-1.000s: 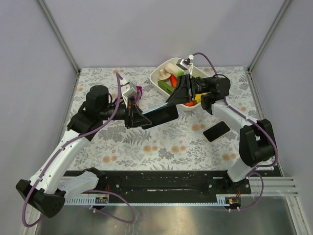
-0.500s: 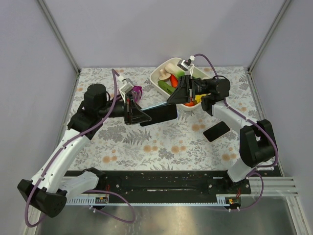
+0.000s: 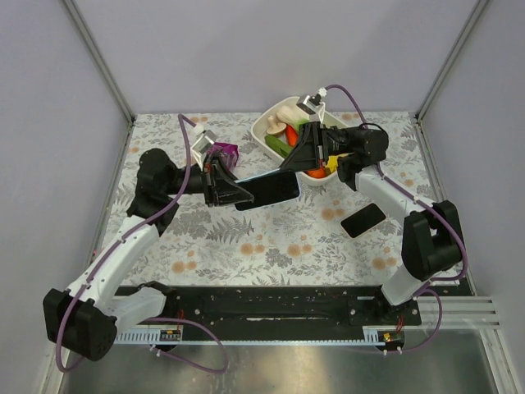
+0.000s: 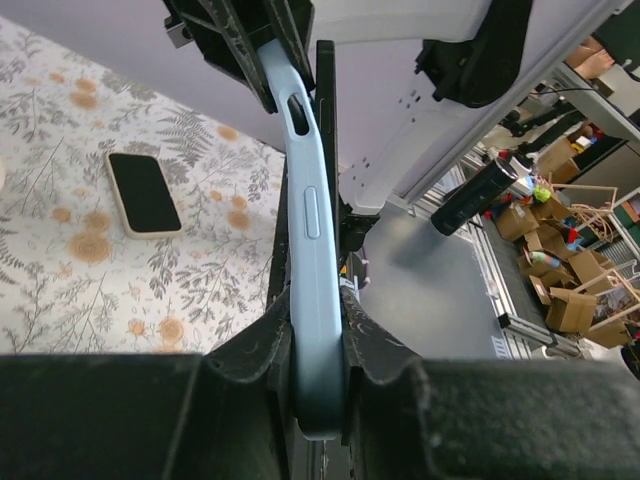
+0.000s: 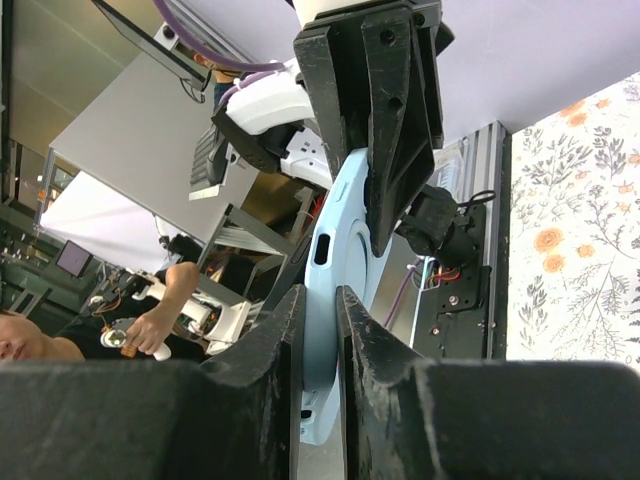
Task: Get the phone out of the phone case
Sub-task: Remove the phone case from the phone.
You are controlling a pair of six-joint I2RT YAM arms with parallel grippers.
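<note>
The phone (image 3: 269,189), black screen up, is held in the air over the middle of the table, with the light blue case (image 3: 283,175) showing along its far edge. My left gripper (image 3: 232,194) is shut on the left end of the phone and case. My right gripper (image 3: 300,160) is shut on the case's far right edge. In the left wrist view the case (image 4: 308,230) sits between my fingers (image 4: 315,350) and bends away from the black phone edge (image 4: 326,140) at the far end. In the right wrist view the case (image 5: 340,220) is clamped in my gripper (image 5: 320,330).
A white bowl (image 3: 264,130) of toy food stands at the back, just behind the right gripper. A second phone in a cream case (image 3: 362,220) lies on the right of the floral table and shows in the left wrist view (image 4: 145,193). A purple object (image 3: 227,153) sits at the back left.
My left arm has swung its elbow right and inward, and the phone has risen slightly. More of the blue case edge shows along the phone. The right gripper has barely moved.
</note>
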